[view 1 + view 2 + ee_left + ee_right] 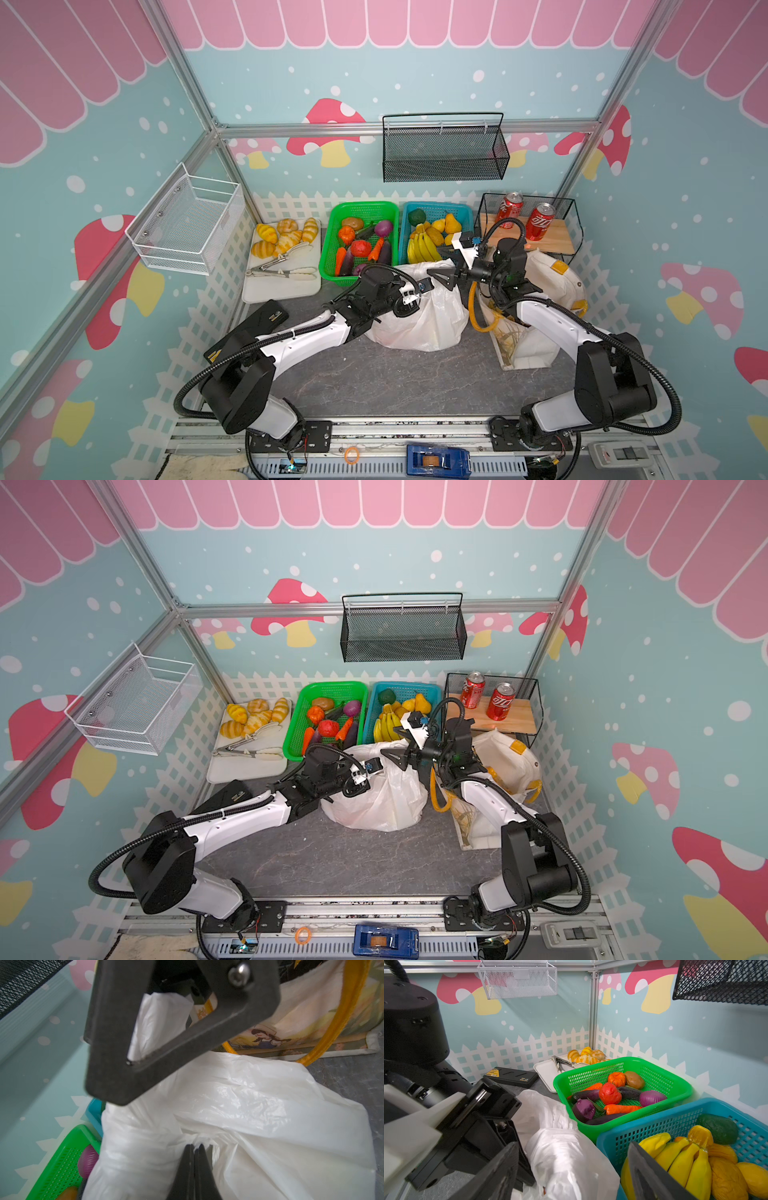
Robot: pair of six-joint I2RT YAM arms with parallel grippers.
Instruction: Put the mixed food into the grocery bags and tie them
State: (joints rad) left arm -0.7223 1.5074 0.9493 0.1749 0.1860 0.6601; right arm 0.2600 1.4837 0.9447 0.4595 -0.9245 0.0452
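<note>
The white plastic grocery bag (419, 324) (382, 800) stands bulging mid-table, its contents hidden. My left gripper (195, 1145) is shut, pinching a gathered fold of the bag's (249, 1105) top. My right gripper (442, 266) (397, 744) (572, 1147) hangs open just above the bag's twisted handle (562, 1159), which lies between its fingers untouched. The cream cloth tote (548, 274) (311, 1012) with yellow handles (473, 307) slumps to the right of the bag. Yellow pear-like fruit (452, 223) and an orange one (700, 1135) lie in the blue basket (465, 212). A black-and-yellow box lies at left.
A green basket (332, 232) of toy vegetables stands beside the blue one at the back. Left of it a white tray (282, 286) carries bread rolls and tongs. Red cans (510, 210) stand on a wire shelf at back right. Bananas (683, 1163) fill the blue basket's front.
</note>
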